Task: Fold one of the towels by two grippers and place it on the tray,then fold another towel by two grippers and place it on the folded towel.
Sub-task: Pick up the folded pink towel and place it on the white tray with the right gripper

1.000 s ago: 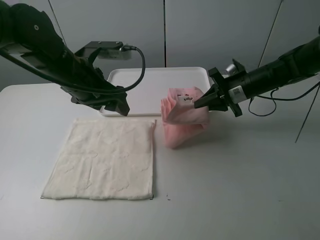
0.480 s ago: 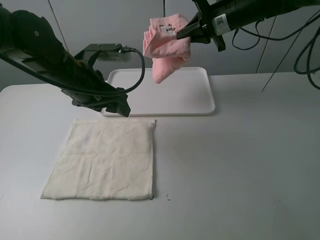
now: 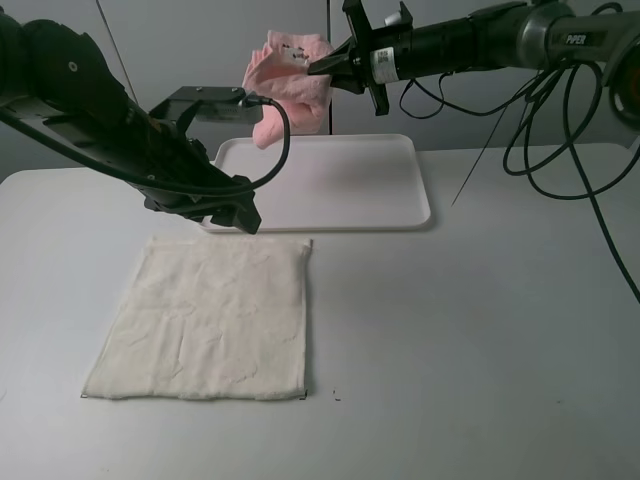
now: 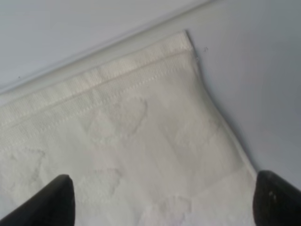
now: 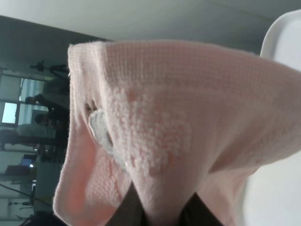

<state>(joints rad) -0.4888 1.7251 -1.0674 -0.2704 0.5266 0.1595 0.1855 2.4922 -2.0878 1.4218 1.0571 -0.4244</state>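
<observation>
Exterior high | right gripper (image 3: 318,68) clamps pink towel (image 3: 285,85) aloft, 12 o'clock, by tray (image 3: 350,180) | left gripper (image 3: 236,213) fingers wide apart over cream towel (image 3: 210,315), 7 o'clock

- White table (image 3: 480,330) is filling the foreground, its matte top taking soft, even light.
- Pale grey wall panels (image 3: 180,40) are standing behind it, with a dark vertical seam (image 3: 329,12) running between two.
- Right wrist view: bright window-like patches (image 5: 9,113) are glowing in a dim, blurred room — details unreadable.

The left arm (image 3: 120,140) hides one tray (image 3: 340,180) corner, and the pink towel (image 3: 285,85) covers the right jaws' tips.
</observation>
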